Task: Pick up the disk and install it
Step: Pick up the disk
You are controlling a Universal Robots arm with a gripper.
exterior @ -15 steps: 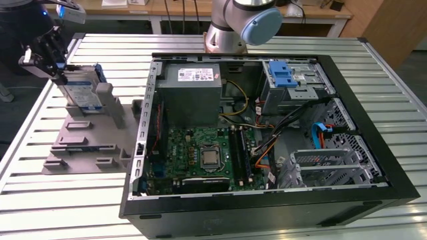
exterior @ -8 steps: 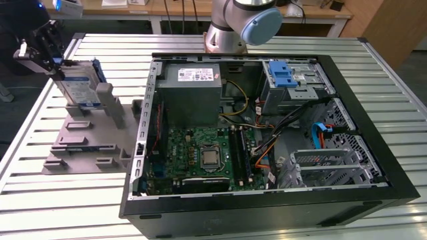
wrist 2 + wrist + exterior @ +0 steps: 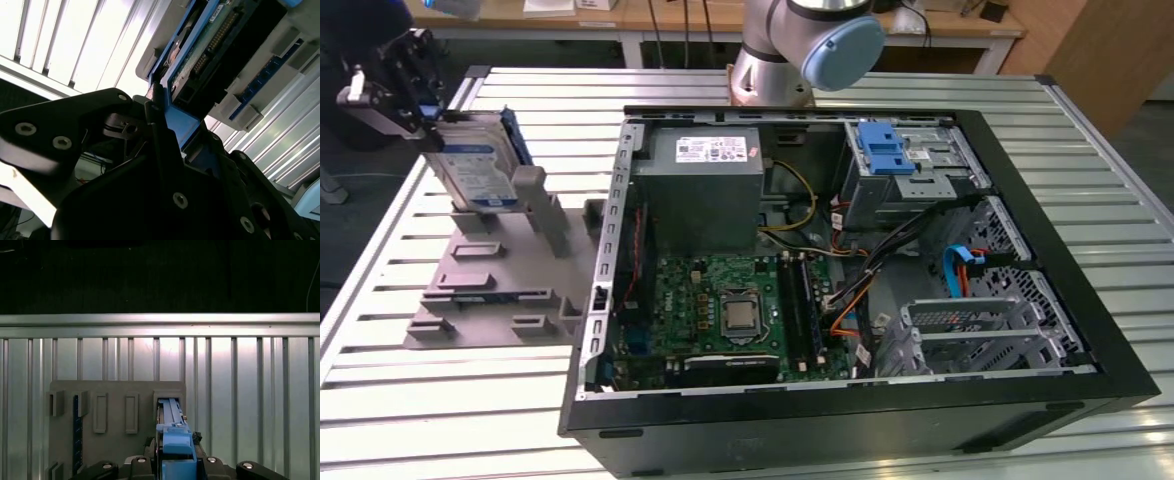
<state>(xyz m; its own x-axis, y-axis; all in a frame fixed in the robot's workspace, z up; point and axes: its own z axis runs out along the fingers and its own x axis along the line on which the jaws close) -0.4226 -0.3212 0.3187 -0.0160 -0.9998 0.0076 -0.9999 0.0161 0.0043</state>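
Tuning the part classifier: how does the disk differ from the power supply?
The disk is a thin slab standing on edge; the power supply is a bigger, thicker box. The disk is outside the computer case, at the grey fixture; the power supply sits inside the case. The disk wears a blue frame, clamped by the gripper; the power supply is plain grey, untouched. Both are grey metal with labels.
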